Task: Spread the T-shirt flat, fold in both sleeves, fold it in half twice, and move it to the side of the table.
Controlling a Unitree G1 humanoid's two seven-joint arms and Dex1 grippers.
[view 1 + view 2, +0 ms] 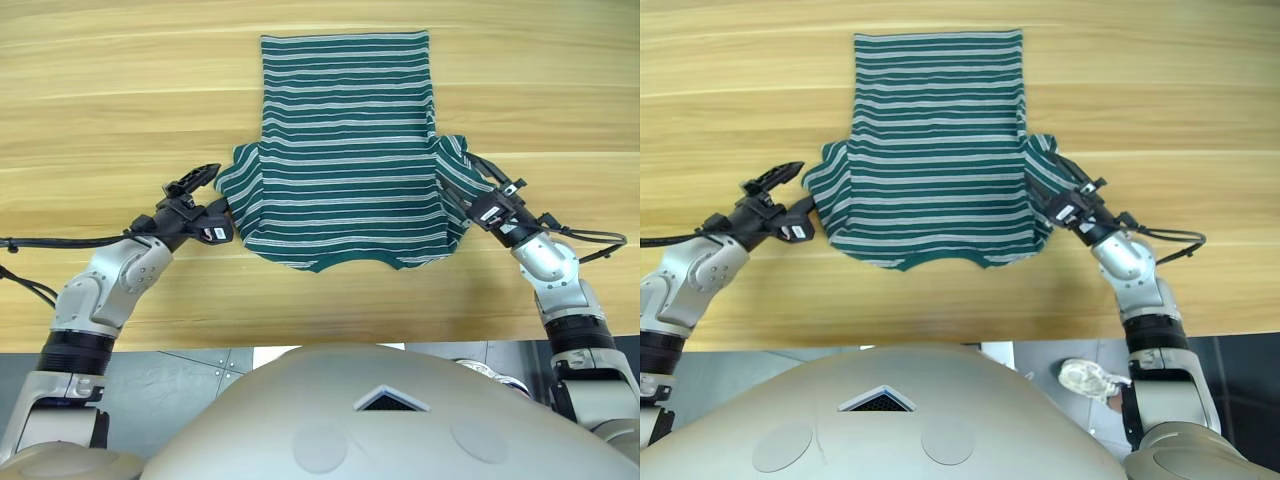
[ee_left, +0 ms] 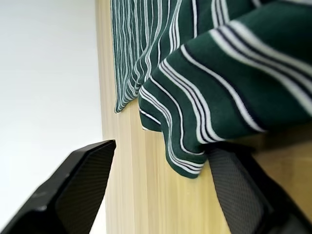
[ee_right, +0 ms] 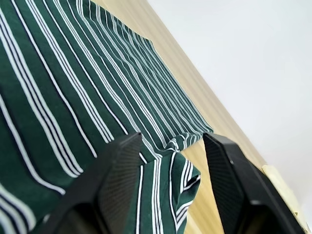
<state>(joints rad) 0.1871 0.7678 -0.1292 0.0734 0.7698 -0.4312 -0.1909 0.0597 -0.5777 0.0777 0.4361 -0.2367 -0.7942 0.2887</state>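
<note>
Fingers apart on both: left gripper [image 1: 221, 190] beside the limp green white-striped cotton T-shirt [image 1: 345, 150], right gripper [image 1: 462, 182] seemingly straddling its sleeve [image 1: 453, 155]. Pinch sleeve hems; it'll sag

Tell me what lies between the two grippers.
The striped T-shirt spans the gap between the left gripper and the right gripper, with a sleeve at each; both eye views show it.

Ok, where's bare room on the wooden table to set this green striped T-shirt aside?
Bare wooden table lies left of the green striped T-shirt past the left gripper, and right of it past the right gripper. Crowded at both sleeves, where the grippers sit.
</note>
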